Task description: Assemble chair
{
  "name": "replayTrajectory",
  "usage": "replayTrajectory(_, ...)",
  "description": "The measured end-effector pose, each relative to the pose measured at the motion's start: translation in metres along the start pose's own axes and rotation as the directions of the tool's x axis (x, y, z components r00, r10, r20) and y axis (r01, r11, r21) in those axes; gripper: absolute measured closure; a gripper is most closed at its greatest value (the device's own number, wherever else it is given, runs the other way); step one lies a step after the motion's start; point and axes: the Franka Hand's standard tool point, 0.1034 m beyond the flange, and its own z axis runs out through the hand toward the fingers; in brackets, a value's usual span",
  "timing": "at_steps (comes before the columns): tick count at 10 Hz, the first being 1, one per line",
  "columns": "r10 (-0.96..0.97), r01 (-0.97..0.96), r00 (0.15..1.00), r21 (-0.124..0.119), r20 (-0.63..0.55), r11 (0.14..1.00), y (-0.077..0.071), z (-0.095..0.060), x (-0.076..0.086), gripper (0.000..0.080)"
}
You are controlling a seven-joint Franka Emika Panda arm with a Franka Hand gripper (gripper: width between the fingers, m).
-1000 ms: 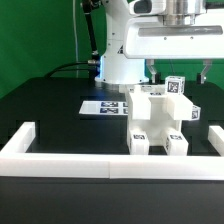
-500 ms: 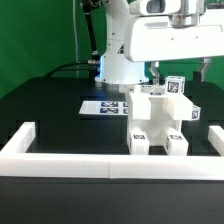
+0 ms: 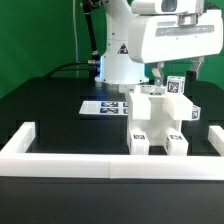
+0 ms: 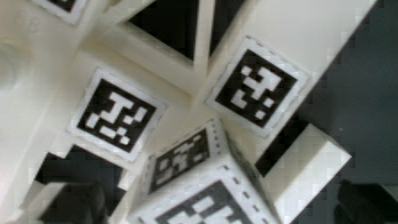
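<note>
The white chair (image 3: 157, 120) is partly assembled on the black table, just behind the front border wall, with black-and-white tags on its legs and sides. A small tagged block (image 3: 177, 86) sits at its top on the exterior view's right. My gripper (image 3: 176, 72) is down around that block, with its dark fingers (image 3: 157, 72) apart on either side and not closed on it. The wrist view is filled by a close, blurred look at the chair's tagged white faces (image 4: 258, 85); my fingertips are not clear there.
The marker board (image 3: 103, 106) lies flat on the table behind the chair, on the exterior view's left. A long low white border wall (image 3: 80, 162) runs along the front and turns back at both ends. The robot base (image 3: 118, 60) stands at the back.
The hand has turned above the chair. The chair and its top block have not moved.
</note>
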Motion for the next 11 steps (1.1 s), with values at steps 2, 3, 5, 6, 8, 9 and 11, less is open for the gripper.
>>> replayTrajectory(2,-0.092,0.092,0.996,-0.004,0.003,0.996,0.0021,0.0000,-0.0013,0.0177)
replayTrajectory(3,-0.091,0.091,0.996,-0.004,0.004,0.996,0.0023,0.0001,-0.0015,0.0177)
replayTrajectory(5,-0.089,0.089,0.996,-0.004,0.004,0.996,0.0026,0.0001,-0.0015,0.0519)
replayTrajectory(6,-0.088,0.088,0.996,-0.004,0.004,0.996,0.0026,0.0002,-0.0017,0.0515)
replayTrajectory(8,-0.024,0.024,1.000,-0.003,0.003,1.000,0.0026,0.0003,-0.0014,0.0515)
replayTrajectory(9,0.106,-0.106,0.994,-0.003,0.001,0.994,0.0031,0.0004,-0.0006,0.0515)
replayTrajectory(11,0.284,-0.284,0.959,0.000,-0.001,0.959,0.0033,0.0005,-0.0002,0.0515)
